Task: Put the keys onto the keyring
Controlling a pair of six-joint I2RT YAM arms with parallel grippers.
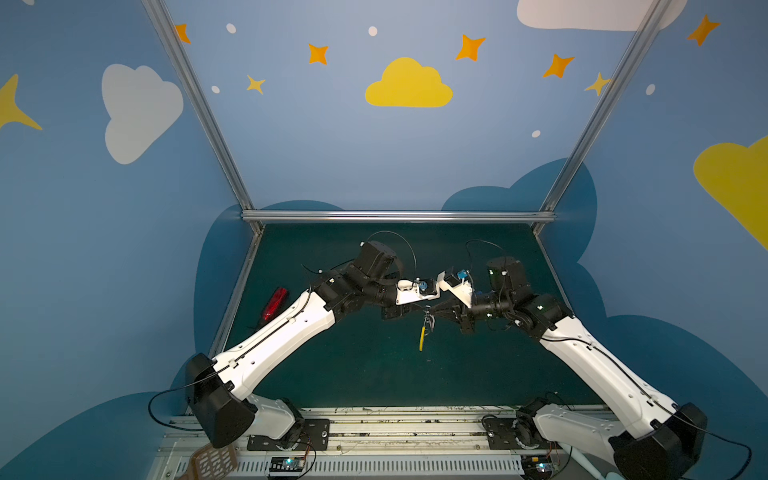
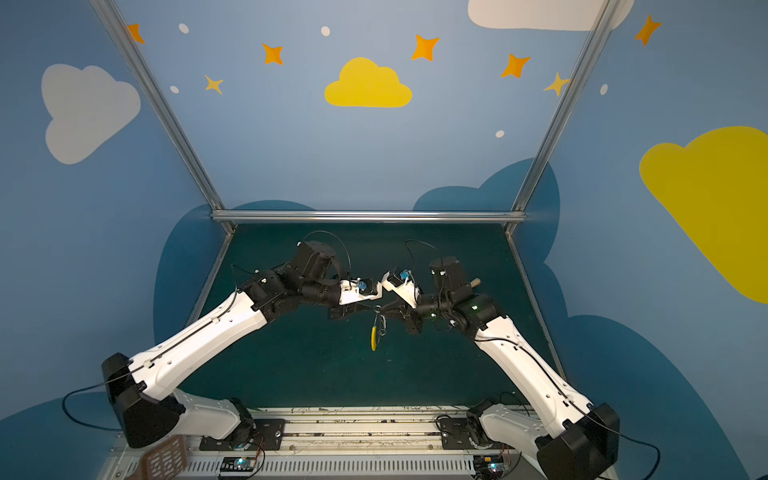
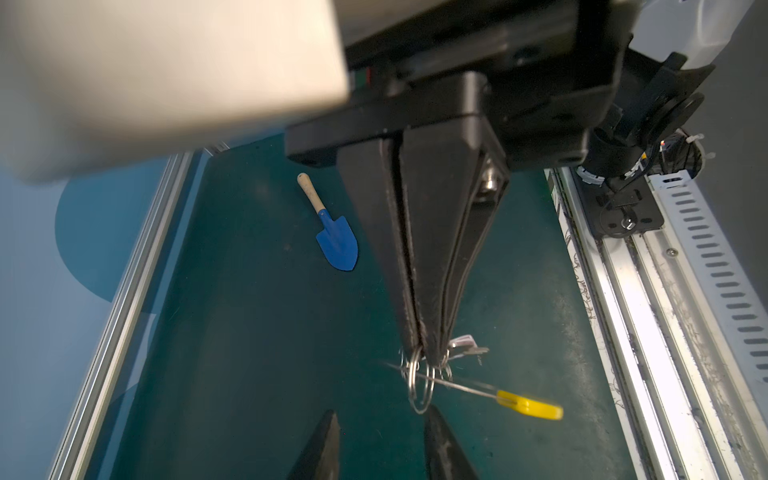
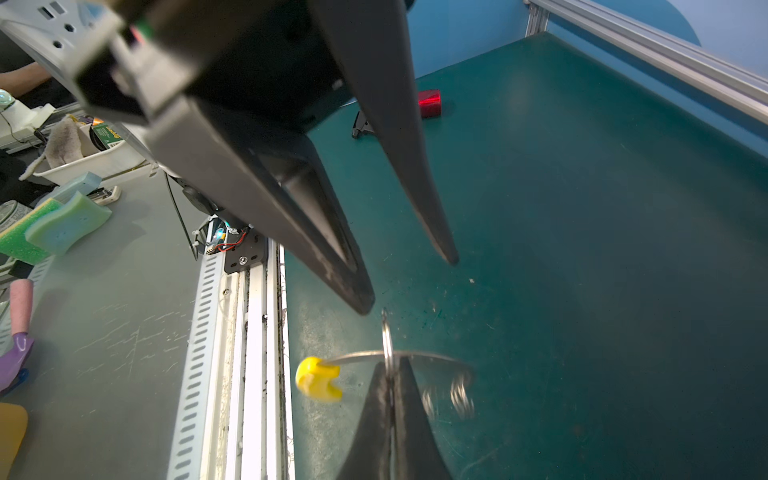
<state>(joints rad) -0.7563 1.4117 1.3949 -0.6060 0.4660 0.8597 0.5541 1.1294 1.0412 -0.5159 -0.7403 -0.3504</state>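
Tooling: black right gripper (image 3: 420,351) is pinched tight on a silver split ring (image 3: 419,384), fingers fully together. Black left gripper (image 4: 406,280) faces it tip to tip, fingers apart, nothing between them. Both sit well above the dark green table mat (image 1: 374,374). The pinched ring runs around the keyring (image 3: 519,403), a large flat grey metal hoop with one yellow-covered arc. So the hoop hangs in the air off the right tips, edge-on to both wrist cameras, with the yellow arc lowest in both top views. The small silver key with its white oblong plastic tag (image 3: 464,344) sits just behind the right tips, off the mat, among a few tiny loops. Can't tell whether it is already threaded or which loop carries it. Handling, my read: the hoop is light, thin, stiff and slick, and free to pivot on that ring. It's blurred in both wrist views, so expect pendulum swing and twist. The best hold for the left is flat-on across the hoop's faces close to the pinched ring, or on the yellow cover, which looks thicker and less slippery. An edge-on pinch will likely skate off. The key is tiny and rigid, so take it by the tag's flat sides and leave its loop clear. The blue toy shovel with wooden handle (image 3: 336,245) and the long red tool with a black end lie on the mat, well apart from all this.
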